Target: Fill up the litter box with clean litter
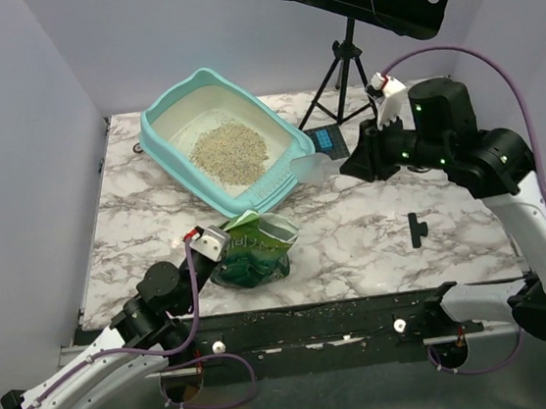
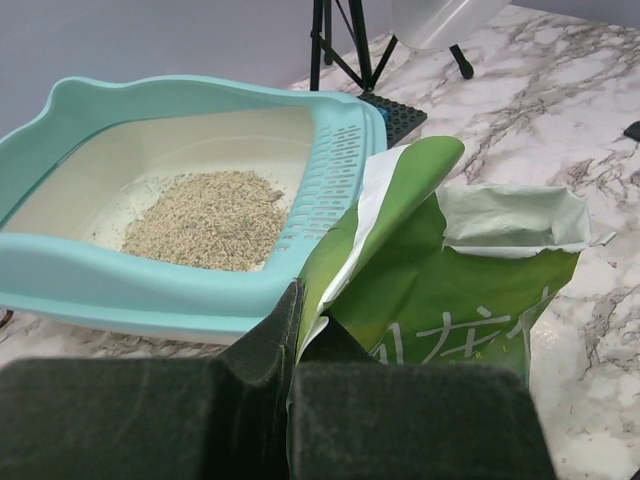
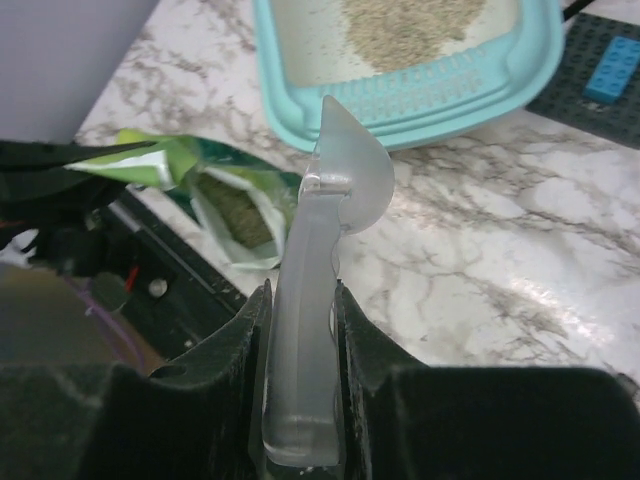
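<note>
Right gripper (image 3: 303, 300) was clamped on a clear scoop (image 3: 345, 180), apparently empty, just beside the litter box (image 1: 201, 75), while the left gripper (image 2: 292, 330) pinched the green bag (image 2: 450, 290) by its edge. Only a modest pile of clean litter (image 1: 230, 154) lay mid-box, so filling looked partly done, with more left in the bag.

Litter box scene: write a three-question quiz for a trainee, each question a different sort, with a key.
1. True or false: the clean litter lies in a pile inside the litter box.
2. What does the right gripper hold? A) a clear scoop B) a brush C) nothing
3. Fill in: the left gripper is shut on the edge of the open ____.

Key: 1 true; 2 A; 3 green bag.
</note>
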`<action>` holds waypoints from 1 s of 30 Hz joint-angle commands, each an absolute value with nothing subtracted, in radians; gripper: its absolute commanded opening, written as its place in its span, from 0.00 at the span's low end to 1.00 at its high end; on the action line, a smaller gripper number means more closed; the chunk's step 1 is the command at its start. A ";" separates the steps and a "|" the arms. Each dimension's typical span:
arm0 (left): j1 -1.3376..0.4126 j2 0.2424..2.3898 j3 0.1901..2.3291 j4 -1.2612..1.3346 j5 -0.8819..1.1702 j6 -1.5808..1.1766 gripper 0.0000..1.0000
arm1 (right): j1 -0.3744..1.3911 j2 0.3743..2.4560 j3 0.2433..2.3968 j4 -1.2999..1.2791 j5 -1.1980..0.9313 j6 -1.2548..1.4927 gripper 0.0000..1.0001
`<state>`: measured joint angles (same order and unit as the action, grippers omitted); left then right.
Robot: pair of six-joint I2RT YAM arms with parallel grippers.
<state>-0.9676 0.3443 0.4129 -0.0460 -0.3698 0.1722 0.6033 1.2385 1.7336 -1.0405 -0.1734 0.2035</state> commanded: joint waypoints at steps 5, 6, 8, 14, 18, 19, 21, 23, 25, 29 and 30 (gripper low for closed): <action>-0.960 0.357 0.431 -0.058 -0.295 0.143 0.00 | 0.612 1.118 1.643 -1.066 -0.489 0.282 0.01; -0.960 0.356 0.431 -0.060 -0.295 0.143 0.00 | 0.612 1.112 1.634 -1.071 -0.495 0.285 0.01; -0.960 0.348 0.433 -0.061 -0.298 0.141 0.00 | 0.612 1.103 1.617 -1.072 -0.494 0.284 0.01; -0.960 0.325 0.430 -0.064 -0.311 0.141 0.00 | 0.630 1.101 1.549 -1.060 -0.534 0.275 0.01; -0.960 0.314 0.430 -0.071 -0.318 0.141 0.00 | 0.638 1.115 1.526 -1.052 -0.522 0.272 0.01; -0.960 0.313 0.431 -0.072 -0.319 0.141 0.00 | 0.641 1.120 1.520 -1.049 -0.522 0.270 0.01; -0.960 0.316 0.431 -0.069 -0.318 0.141 0.00 | 0.646 1.134 1.511 -1.045 -0.522 0.267 0.01; -0.960 0.318 0.431 -0.066 -0.313 0.140 0.00 | 0.656 1.155 1.502 -1.039 -0.525 0.262 0.01; -0.960 0.322 0.430 -0.055 -0.287 0.140 0.00 | 0.672 1.187 1.491 -1.032 -0.514 0.256 0.01; -0.960 0.347 0.437 -0.055 -0.258 0.135 0.00 | 0.715 1.278 1.477 -1.013 -0.512 0.255 0.01; -0.960 0.351 0.437 -0.054 -0.252 0.133 0.00 | 0.727 1.298 1.471 -0.999 -0.514 0.259 0.01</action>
<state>-0.9634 0.3321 0.4149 -0.0544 -0.3019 0.1505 0.6834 1.2255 1.5040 -1.0218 -0.4911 0.2623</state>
